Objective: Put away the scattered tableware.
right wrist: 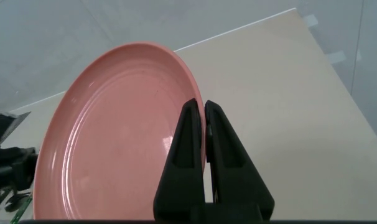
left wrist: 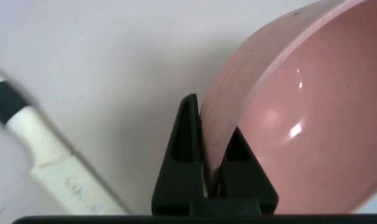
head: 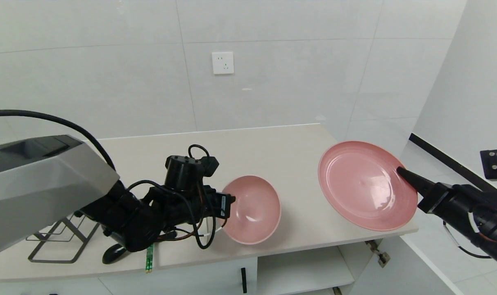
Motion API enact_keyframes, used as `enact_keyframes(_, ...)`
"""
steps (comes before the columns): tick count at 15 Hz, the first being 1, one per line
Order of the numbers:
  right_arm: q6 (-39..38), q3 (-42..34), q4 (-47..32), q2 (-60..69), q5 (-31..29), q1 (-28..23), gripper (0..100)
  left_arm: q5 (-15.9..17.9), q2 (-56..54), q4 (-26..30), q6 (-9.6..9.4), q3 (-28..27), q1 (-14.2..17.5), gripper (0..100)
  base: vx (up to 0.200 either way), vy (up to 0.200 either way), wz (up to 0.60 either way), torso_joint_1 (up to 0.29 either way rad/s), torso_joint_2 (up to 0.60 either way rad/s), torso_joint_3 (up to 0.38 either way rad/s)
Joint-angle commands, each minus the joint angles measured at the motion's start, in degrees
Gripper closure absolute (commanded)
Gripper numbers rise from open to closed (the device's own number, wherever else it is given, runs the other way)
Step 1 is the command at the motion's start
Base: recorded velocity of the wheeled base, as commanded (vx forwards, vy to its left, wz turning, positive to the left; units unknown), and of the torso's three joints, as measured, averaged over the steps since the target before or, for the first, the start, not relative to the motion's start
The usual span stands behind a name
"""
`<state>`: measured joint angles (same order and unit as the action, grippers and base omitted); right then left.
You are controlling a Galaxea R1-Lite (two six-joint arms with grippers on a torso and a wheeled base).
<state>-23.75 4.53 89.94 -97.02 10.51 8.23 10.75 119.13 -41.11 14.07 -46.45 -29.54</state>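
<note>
A pink bowl [head: 254, 209] is held tilted above the front of the counter, its rim pinched by my left gripper [head: 228, 203]; the left wrist view shows the bowl [left wrist: 300, 99] with its wall between the shut fingers [left wrist: 190, 134]. A pink plate [head: 363, 182] is lifted and tilted over the counter's right end, with my right gripper [head: 402, 172] shut on its right rim. In the right wrist view the plate [right wrist: 114, 137] has its edge clamped between the fingers [right wrist: 190, 130].
The beige counter [head: 273, 151] runs to a white tiled wall. A black wire rack [head: 62, 239] stands at front left. Green chopsticks [head: 150, 258] lie near the front edge. A white-handled utensil [left wrist: 45, 162] lies on the counter. An open cabinet shelf [head: 305, 272] is below.
</note>
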Motion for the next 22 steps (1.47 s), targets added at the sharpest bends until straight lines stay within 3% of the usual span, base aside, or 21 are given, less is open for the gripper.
enact_keyframes(1, 0.0, 0.0, 0.1, -0.4, 0.0, 0.1, 100, -2.5, -9.2, -1.5, -2.2, 6.6, 1.4, 100, 0.0, 0.0, 0.0, 0.0, 0.0, 0.0)
enact_keyframes(2, 0.0, 0.0, 0.1, -0.4, 0.1, 0.1, 100, -5.9, -13.0, -4.5, -2.47, 9.1, 1.4, 100, 0.0, 0.0, 0.0, 0.0, 0.0, 0.0)
enact_keyframes(4, 0.0, 0.1, 0.1, -0.4, 0.1, 0.5, 100, -6.4, -16.4, -7.1, -2.55, 11.7, 1.4, 100, 0.0, 0.0, 0.0, 0.0, 0.0, 0.0)
enact_keyframes(6, 0.0, -0.7, 0.1, -0.4, 0.0, 4.3, 100, -6.3, -26.9, -12.2, -2.64, 23.2, 1.1, 100, 0.0, 0.0, 0.0, 0.0, 0.0, 0.0)
enact_keyframes(8, 0.0, -0.6, 0.1, -0.7, 0.0, 5.6, 100, -6.5, -31.5, -12.4, -2.64, 27.6, 1.4, 100, 0.0, 0.0, 0.0, 0.0, 0.0, 0.0)
enact_keyframes(11, 0.2, -0.8, 0.1, -0.9, 0.0, 5.5, 100, -7.5, -33.3, -17.3, -2.11, 27.2, 1.6, 100, 0.0, 0.0, 0.0, 0.0, 0.0, 0.0)
enact_keyframes(13, 0.2, -0.8, 0.1, -0.8, 0.0, 5.4, 100, -8.5, -34.0, -22.1, -0.62, 29.0, 1.9, 100, 0.0, 0.0, 0.0, 0.0, 0.0, 0.0)
enact_keyframes(15, 0.1, -0.8, 0.1, -0.3, 0.0, 5.6, 100, -11.0, -34.3, -25.0, -0.62, 28.4, 4.5, 100, 0.0, 0.0, 0.0, 0.0, 0.0, 0.0)
enact_keyframes(17, 0.2, -0.7, 0.1, 1.0, 0.0, 6.2, 100, -8.6, -34.4, -27.4, -0.36, 28.5, 4.6, 100, 0.0, 0.0, 0.0, 0.0, 0.0, 0.0)
enact_keyframes(19, 0.7, -2.2, 0.1, 4.6, -0.1, 10.1, 100, -3.8, -36.9, -31.8, -0.62, 29.0, 4.6, 100, 0.0, 0.0, 0.0, 0.0, 0.0, 0.0)
enact_keyframes(22, 4.9, -3.8, 0.1, 6.3, -0.6, 12.3, 100, 1.4, -40.7, -30.3, -0.53, 32.6, 4.0, 100, 0.0, 0.0, 0.0, 0.0, 0.0, 0.0)
